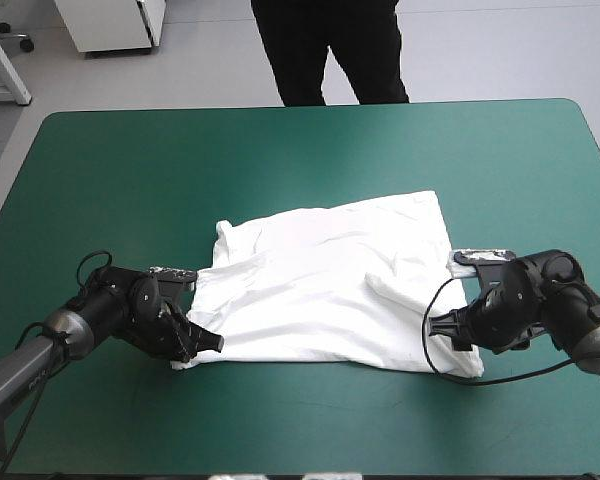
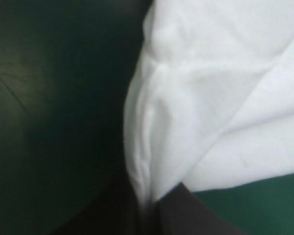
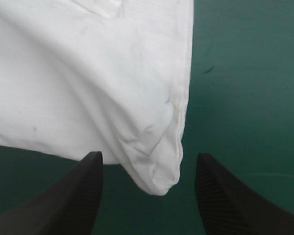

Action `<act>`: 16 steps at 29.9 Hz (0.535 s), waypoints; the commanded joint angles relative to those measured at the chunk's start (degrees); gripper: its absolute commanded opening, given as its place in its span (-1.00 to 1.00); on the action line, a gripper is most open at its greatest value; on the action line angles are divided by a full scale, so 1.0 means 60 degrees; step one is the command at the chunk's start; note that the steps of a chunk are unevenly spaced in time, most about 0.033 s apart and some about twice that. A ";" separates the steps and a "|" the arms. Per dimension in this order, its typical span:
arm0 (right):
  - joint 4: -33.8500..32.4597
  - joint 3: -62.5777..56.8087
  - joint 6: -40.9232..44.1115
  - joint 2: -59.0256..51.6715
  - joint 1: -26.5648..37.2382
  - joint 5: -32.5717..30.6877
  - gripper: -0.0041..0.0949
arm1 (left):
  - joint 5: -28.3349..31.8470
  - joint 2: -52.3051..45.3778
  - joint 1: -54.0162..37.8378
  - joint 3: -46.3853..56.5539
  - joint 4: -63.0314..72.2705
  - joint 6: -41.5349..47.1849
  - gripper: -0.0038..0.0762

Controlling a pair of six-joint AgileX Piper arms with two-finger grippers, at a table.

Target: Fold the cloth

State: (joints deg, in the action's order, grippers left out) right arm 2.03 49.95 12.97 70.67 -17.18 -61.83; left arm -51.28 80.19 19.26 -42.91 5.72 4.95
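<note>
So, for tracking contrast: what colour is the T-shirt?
The T-shirt is plain white, no print visible; the high view shows it best, against the teal-green cover.

Two black jointed robot arms, each with a grey cylindrical forearm: left arm (image 1: pixel 130 300), lower left of frame; right arm (image 1: pixel 525 295), lower right. The jaws are short black tapered fingers with blunt tips.

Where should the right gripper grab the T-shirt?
I'd grab the T-shirt by the rumpled corner tip at its right side: it points between the open fingers of the right gripper. Come in from the right, low over the teal-green cover.
</note>
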 commanded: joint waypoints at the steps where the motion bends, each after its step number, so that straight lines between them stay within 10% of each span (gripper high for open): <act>1: -0.0107 -0.0529 0.0081 -0.0253 -0.0008 0.0918 0.17 | 0.0164 0.0113 0.0025 0.0038 0.0006 -0.0046 -0.92; 16: 0.0141 -0.2014 0.0434 0.0851 -0.0008 0.2461 0.17 | 0.0164 0.0113 0.0025 0.0038 0.0006 -0.0087 -0.92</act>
State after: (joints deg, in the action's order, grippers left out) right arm 1.13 37.66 15.93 73.33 -17.18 -49.56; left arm -51.17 80.26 19.26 -42.91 5.78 4.62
